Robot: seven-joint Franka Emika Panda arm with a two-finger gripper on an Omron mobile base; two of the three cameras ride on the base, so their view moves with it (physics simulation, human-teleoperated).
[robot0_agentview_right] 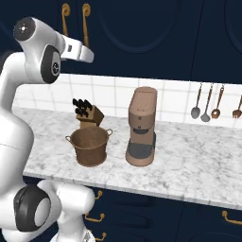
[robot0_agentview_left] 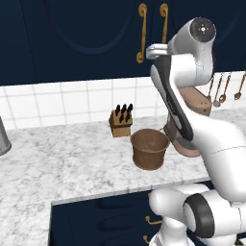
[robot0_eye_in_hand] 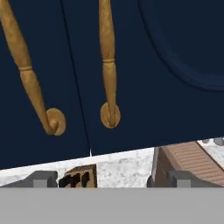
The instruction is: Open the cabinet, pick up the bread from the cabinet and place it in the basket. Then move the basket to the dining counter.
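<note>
Hand (robot0_eye_in_hand: 111,178) open, cabinet (robot0_eye_in_hand: 144,65) handles just ahead – shut

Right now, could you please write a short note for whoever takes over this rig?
Gripper: open, holding nothing, raised in front of the cabinet and facing its two brass handles.
Cabinet: both doors shut; the bread cannot be seen.
Basket: empty, on the marble worktop between the knife block and the coffee machine.
Done: nothing yet.
Left: open a door, put the bread in the basket, carry the basket to the dining counter.
</note>
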